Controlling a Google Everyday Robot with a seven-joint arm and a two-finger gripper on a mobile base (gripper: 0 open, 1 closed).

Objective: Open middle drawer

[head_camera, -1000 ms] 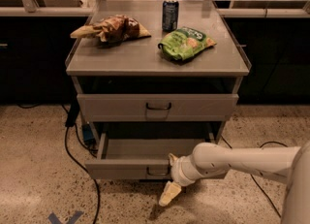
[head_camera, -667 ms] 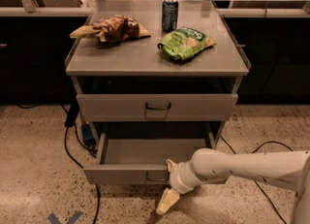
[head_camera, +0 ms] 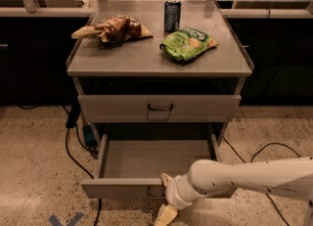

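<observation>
The middle drawer [head_camera: 151, 159] is pulled well out of the grey cabinet, showing its bare grey tray interior. Its flat front [head_camera: 117, 189] faces me low in the camera view. My gripper [head_camera: 165, 198] sits at the centre of that front, where it hides part of the handle. My cream arm [head_camera: 244, 177] reaches in from the right edge. The taller-fronted drawer [head_camera: 159, 107] above it is closed, and its dark wire handle shows.
On the cabinet top [head_camera: 146, 58] lie a brown snack bag [head_camera: 112, 28], a green chip bag [head_camera: 188, 43] and a dark can [head_camera: 172, 14]. Black cables [head_camera: 73, 146] trail on the speckled floor at left and at right [head_camera: 264, 147]. Dark counters stand behind.
The middle drawer has slid further out toward me. My gripper and arm have drawn back with its front, lower in the view.
</observation>
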